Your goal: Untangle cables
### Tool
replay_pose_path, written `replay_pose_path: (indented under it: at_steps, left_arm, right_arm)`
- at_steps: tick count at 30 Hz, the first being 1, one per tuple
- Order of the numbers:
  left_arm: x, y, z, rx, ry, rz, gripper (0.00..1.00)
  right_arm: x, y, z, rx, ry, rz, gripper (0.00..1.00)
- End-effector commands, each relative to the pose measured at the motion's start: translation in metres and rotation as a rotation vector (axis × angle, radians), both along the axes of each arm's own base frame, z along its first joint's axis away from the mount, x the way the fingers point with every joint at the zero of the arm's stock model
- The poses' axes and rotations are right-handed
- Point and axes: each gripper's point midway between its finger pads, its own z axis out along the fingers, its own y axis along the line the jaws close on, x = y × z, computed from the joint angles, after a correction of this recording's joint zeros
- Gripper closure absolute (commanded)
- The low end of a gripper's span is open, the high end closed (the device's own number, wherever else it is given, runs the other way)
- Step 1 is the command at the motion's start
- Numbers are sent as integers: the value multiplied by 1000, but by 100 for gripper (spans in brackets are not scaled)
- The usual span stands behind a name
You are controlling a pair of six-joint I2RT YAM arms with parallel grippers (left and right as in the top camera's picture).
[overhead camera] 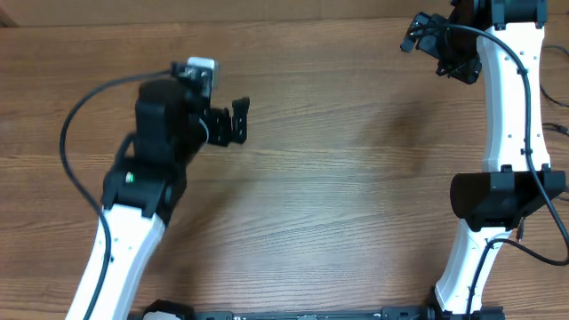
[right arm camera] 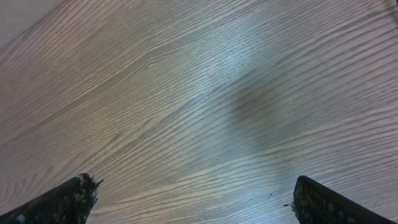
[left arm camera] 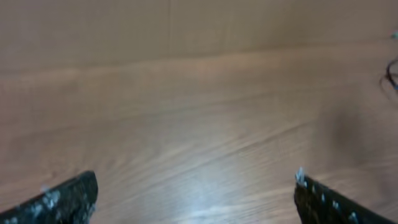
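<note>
Thin dark cables lie on the wooden table [overhead camera: 338, 178] at the right edge of the overhead view. A thin dark loop [left arm camera: 392, 74] shows at the right edge of the left wrist view; I cannot tell whether it is one of the cables. My left gripper [overhead camera: 238, 120] hovers over the left half of the table, pointing right, open and empty. Its fingertips [left arm camera: 74, 196] stand far apart over bare wood, as does the left gripper [left arm camera: 196, 193] as a whole. My right gripper [overhead camera: 437, 52] is at the far right corner, open, with only wood grain between the jaws of the right gripper [right arm camera: 196, 193].
The right arm's white link [overhead camera: 511, 98] and black joint [overhead camera: 498, 197] stand along the right side. The left arm [overhead camera: 133, 222] reaches in from the lower left, its thick black wire [overhead camera: 76, 116] looping to the left. A metal rail [overhead camera: 302, 314] runs along the front edge.
</note>
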Motion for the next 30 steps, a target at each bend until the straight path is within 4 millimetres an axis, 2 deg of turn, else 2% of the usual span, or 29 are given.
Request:
replay_pose_path:
  at_steps: [1, 8, 12, 17, 22, 30]
  left_arm:
    - [-18, 5, 1, -84, -106, 35, 1]
    - [-44, 27, 8, -234, -348, 149, 1]
    - [-68, 42, 9, -272, -497, 185, 0]
    - [-91, 62, -10, -290, -565, 233, 0]
    - [-104, 81, -27, -323, -590, 298, 1]
    - [-117, 93, -64, -338, -580, 348, 1]
  right_arm:
    - [-1, 0, 18, 3, -52, 1, 0]
    - [-1, 0, 18, 3, -52, 1, 0]
    - [-1, 0, 18, 3, -52, 1, 0]
    - [-1, 0, 18, 3, -52, 1, 0]
    - [-1, 0, 18, 2, -52, 1, 0]
    - [-1, 0, 18, 3, -52, 1, 0]
